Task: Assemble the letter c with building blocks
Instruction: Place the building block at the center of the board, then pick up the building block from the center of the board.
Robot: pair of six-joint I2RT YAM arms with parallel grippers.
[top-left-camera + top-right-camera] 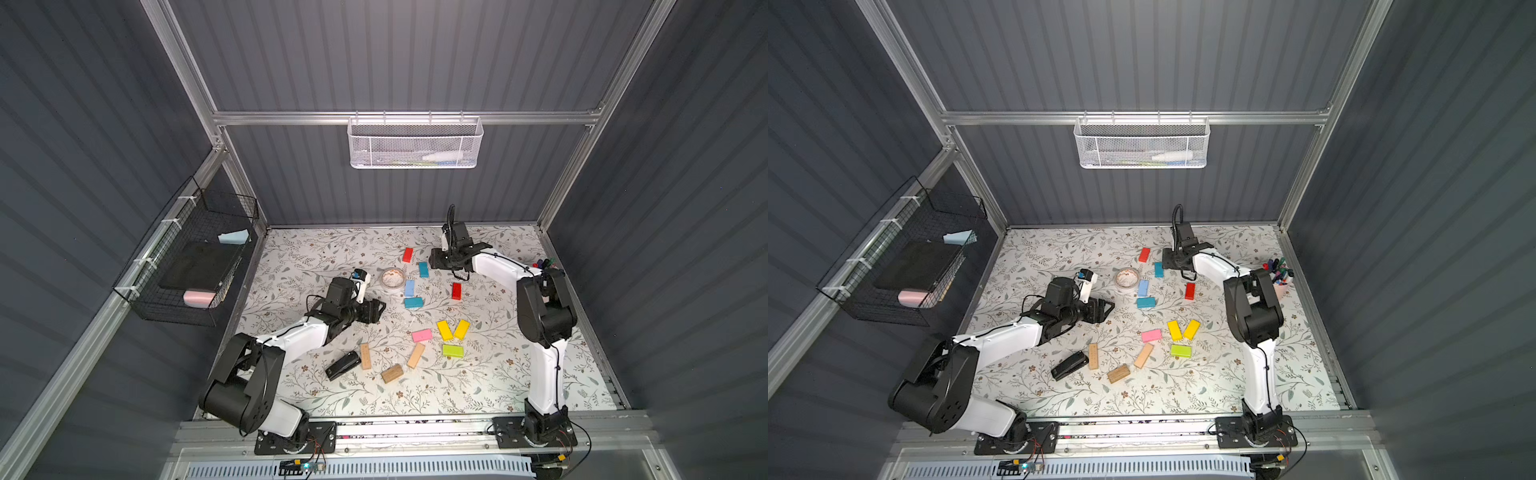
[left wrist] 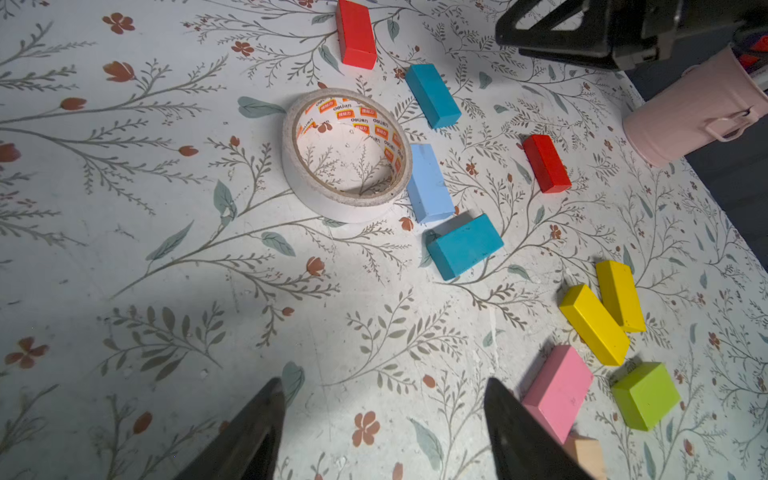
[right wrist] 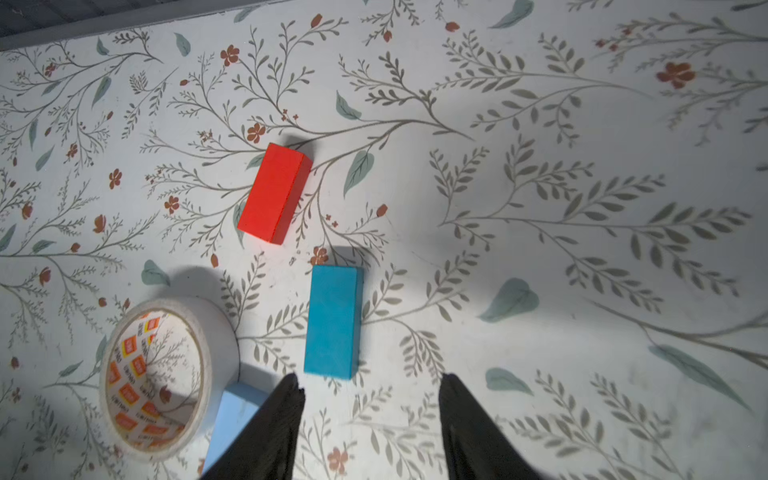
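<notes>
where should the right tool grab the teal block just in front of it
Probably across its two long sides at mid-length, from straight above. The teal block lies flat, its length in line with the right tool, clear of the red block and tape roll, so both long sides are free.

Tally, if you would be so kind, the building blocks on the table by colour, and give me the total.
red blocks: 2
teal blocks: 2
light blue block: 1
yellow blocks: 2
pink block: 1
lime green block: 1
tan wood blocks: 3
Total: 12
</notes>
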